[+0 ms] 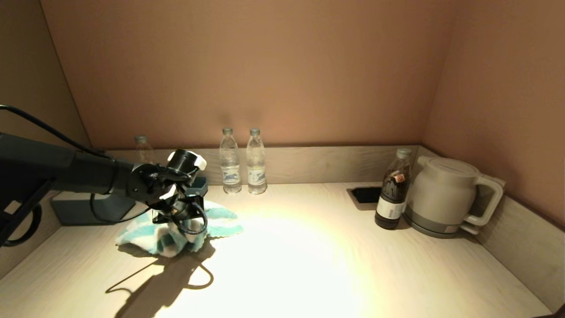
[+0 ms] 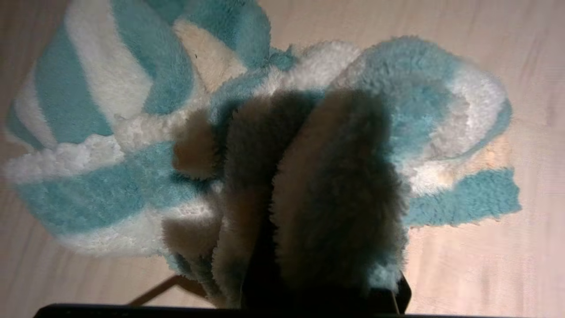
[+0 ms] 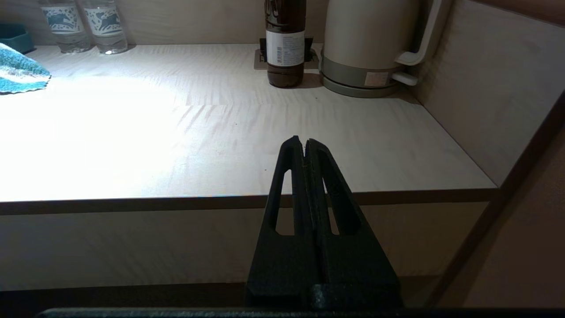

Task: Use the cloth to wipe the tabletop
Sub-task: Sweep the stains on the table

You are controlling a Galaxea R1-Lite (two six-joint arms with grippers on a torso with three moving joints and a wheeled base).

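The cloth (image 1: 223, 224), a fluffy teal-and-white striped towel, lies bunched on the left part of the pale wood-grain tabletop (image 1: 309, 251). My left gripper (image 1: 180, 226) points down into it and is shut on a raised fold of the cloth (image 2: 132, 132). The fingers are buried in the pile, and the rest of the towel lies rumpled on the tabletop around them. My right gripper (image 3: 304, 142) is shut and holds nothing. It hangs low in front of the tabletop's (image 3: 220, 132) front edge, out of the head view. A corner of the cloth (image 3: 20, 73) shows far off to its side.
Two clear water bottles (image 1: 230, 161) (image 1: 256, 161) stand at the back rim, a third (image 1: 143, 150) behind my left arm. A dark bottle (image 1: 392, 192) and a beige kettle (image 1: 446, 196) stand back right by the dark cutout (image 1: 364, 194). A grey-blue box (image 1: 84, 211) sits far left.
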